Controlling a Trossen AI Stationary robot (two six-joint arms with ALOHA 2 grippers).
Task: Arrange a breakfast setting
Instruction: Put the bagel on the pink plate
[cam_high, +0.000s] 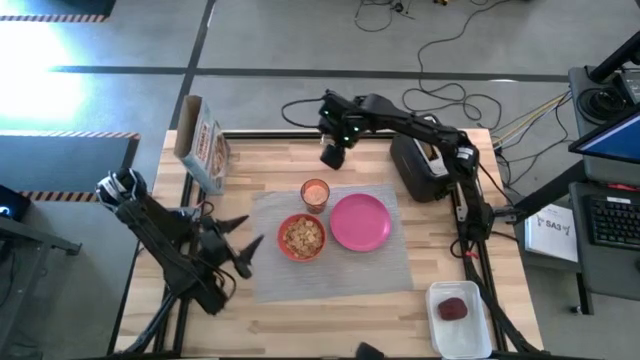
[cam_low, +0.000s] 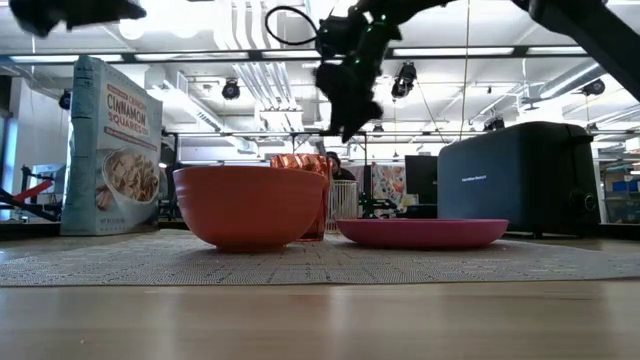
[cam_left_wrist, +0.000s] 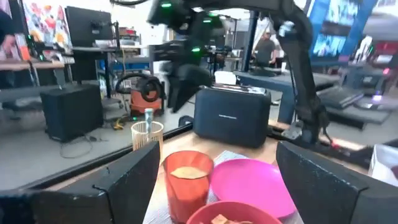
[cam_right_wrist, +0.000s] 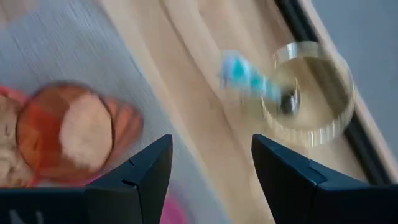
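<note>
The grey placemat (cam_high: 330, 265) lies mid-table. On it stand the pink plate (cam_high: 360, 222), the red-orange bowl (cam_high: 301, 237) filled with cereal, and the orange cup (cam_high: 315, 193). A clear holder (cam_right_wrist: 308, 93) at the table's far edge has a utensil standing in it (cam_left_wrist: 149, 115). My right gripper (cam_high: 333, 155) hovers open above that holder, touching nothing. My left gripper (cam_high: 240, 250) is open and empty at the placemat's left edge. The dark-red item (cam_high: 453, 309) lies in a white tray. No toast slice shows plainly.
A black toaster (cam_high: 420, 165) stands at the back right, right of my right gripper. A cereal box (cam_high: 203, 150) stands at the back left. The white tray (cam_high: 478, 325) sits at the near right corner. Bare wood lies in front of the placemat.
</note>
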